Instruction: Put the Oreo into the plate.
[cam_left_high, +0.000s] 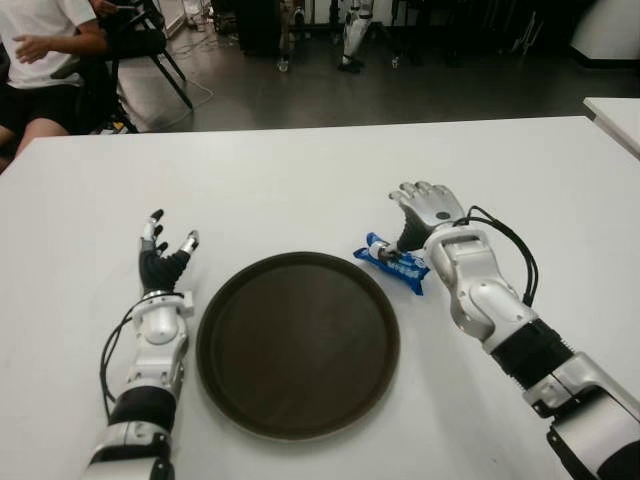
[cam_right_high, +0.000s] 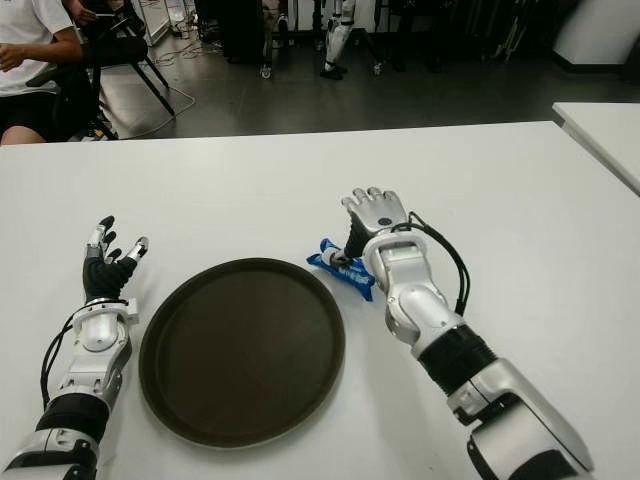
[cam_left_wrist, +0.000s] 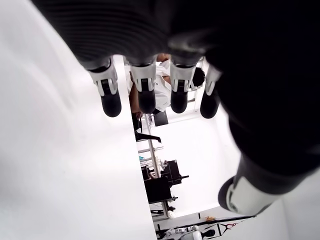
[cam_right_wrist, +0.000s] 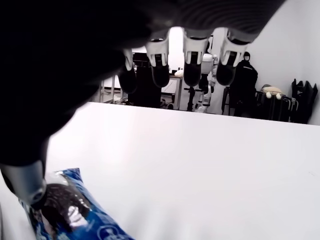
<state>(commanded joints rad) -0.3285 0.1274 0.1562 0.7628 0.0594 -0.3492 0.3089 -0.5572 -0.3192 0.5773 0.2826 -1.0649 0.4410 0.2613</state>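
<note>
While Oreo (cam_left_high: 391, 262) lies on counter (cam_left_high: 300, 190) right of plate (cam_left_high: 297, 343), right hand (cam_left_high: 428, 210) sits over it, thumb touching.
Fingers spread, no grasp; left hand (cam_left_high: 160, 255) left of plate, fingers spread, empty.

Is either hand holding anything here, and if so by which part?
Nothing is held. The right hand is open, its thumb touching the Oreo pack on the table. The left hand is open, left of the plate.

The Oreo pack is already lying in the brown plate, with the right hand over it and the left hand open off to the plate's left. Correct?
Not quite. The Oreo pack lies on the white table, just outside the brown plate on its right, as the left eye view shows. The right hand is over it, thumb on the pack, and the left hand is open at the plate's left.
</note>
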